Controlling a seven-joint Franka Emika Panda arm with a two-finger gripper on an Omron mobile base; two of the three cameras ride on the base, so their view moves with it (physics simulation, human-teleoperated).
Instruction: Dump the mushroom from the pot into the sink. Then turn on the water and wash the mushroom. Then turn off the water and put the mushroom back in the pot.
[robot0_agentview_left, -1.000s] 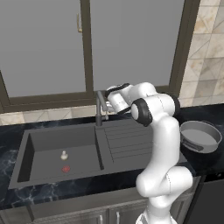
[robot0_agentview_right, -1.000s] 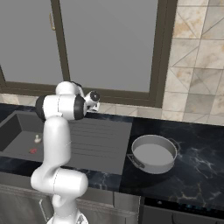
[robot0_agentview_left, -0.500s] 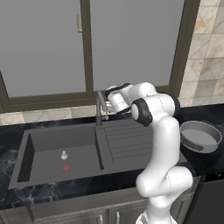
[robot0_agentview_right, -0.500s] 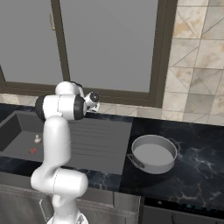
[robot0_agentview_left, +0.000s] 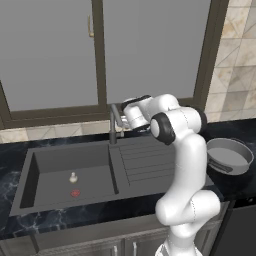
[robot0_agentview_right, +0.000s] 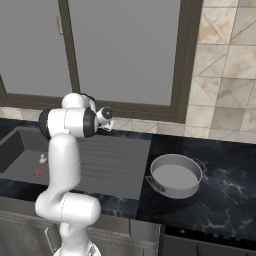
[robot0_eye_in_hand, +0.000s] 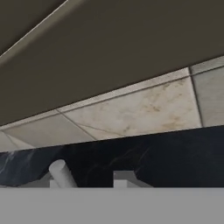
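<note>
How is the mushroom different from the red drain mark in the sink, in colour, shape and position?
The mushroom is pale beige, while the red drain mark is red. The mushroom stands up from the sink floor with a rounded cap; the drain mark looks flat against it. In the left base view the mushroom lies farther back, the drain mark nearer the front edge. Both are small and rest close together on the basin floor.
</note>
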